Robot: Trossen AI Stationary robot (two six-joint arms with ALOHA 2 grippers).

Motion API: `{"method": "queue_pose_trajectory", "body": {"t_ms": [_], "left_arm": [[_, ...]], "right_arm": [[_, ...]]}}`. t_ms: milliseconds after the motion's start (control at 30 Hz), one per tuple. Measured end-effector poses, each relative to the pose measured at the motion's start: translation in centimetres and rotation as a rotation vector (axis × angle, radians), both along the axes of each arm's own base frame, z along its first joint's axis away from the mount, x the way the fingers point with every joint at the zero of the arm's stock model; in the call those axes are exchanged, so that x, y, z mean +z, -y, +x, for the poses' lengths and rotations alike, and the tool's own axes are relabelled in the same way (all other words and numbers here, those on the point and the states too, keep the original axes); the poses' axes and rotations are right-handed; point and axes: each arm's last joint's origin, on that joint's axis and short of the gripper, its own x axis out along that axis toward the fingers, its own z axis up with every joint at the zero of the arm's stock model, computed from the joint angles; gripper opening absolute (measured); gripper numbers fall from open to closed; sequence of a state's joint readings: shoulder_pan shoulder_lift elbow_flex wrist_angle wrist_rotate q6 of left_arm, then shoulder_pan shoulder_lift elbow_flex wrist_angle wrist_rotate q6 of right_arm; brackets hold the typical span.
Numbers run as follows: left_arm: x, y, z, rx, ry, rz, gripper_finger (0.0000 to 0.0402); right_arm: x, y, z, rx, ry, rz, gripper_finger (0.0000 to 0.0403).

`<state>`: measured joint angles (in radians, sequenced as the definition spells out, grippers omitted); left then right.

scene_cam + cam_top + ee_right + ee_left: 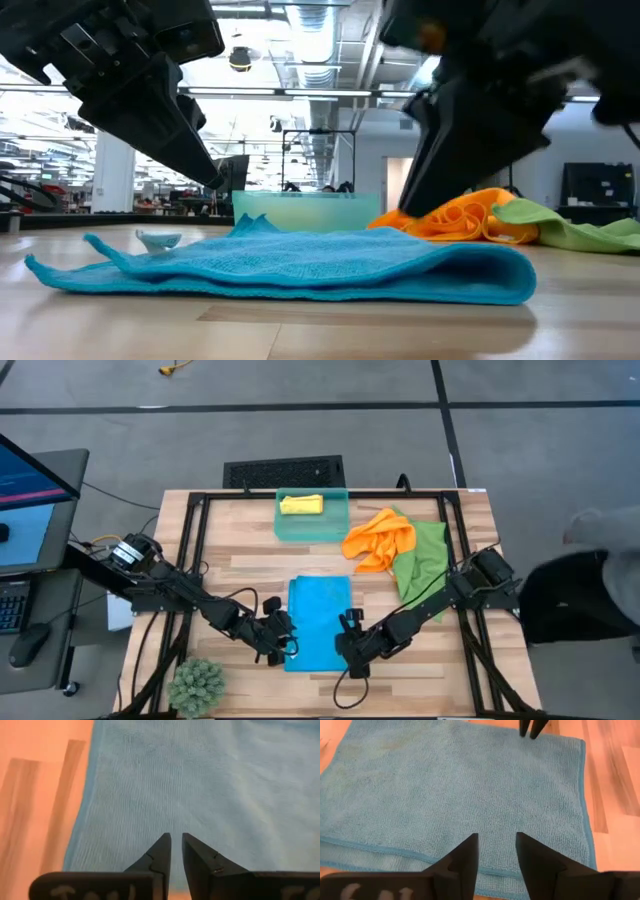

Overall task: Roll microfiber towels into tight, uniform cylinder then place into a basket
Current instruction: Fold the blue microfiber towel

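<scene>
The blue towel [320, 622] lies flat on the table, folded double, with its fold on the right in the low view [515, 272]. My left gripper [283, 640] is open over the towel's left edge near its near end [496, 837]. My right gripper [347, 635] is over the towel's right edge [176, 836], its fingers only a narrow gap apart. The teal basket [312, 525] stands at the far middle with the rolled yellow towel [301, 505] in it. The orange towel [380, 540] and the green towel [425, 555] lie crumpled at the right.
A black frame [190, 540] runs round the table top. A green spiky ball [197, 685] sits at the near left corner. A dark grate [283, 470] lies beyond the far edge. A person [600, 580] is at the right.
</scene>
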<state>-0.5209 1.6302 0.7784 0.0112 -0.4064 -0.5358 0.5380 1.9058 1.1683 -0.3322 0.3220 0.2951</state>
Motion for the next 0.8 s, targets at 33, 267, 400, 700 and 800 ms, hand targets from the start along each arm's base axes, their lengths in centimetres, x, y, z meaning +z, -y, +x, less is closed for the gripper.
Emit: {"method": "queue_pose_trajectory", "body": {"t_ms": [33,267,400,700,800], "left_arm": [[0.0,0.0,0.0,0.001,0.002,-0.001,0.0139],[0.1,-0.1,0.1,0.031,0.009,-0.03,0.0196],[0.1,-0.3,0.2,0.037,0.027,0.024,0.0209],[1.2,2.0,0.0,-0.203,0.109,0.146,0.0203],[2.4,3.8,-0.2,-0.291,0.131,0.188,0.0201]], "right_arm": [[0.5,0.0,-0.4,0.006,-0.002,-0.015,0.007],[3.9,-0.5,-3.6,-0.034,0.087,-0.137,0.007],[4.5,-0.7,-5.9,-0.075,0.136,-0.117,0.007],[2.0,-2.4,-7.9,-0.092,0.223,-0.055,0.007],[1.2,-3.0,-7.6,-0.078,0.242,-0.042,0.007]]}}
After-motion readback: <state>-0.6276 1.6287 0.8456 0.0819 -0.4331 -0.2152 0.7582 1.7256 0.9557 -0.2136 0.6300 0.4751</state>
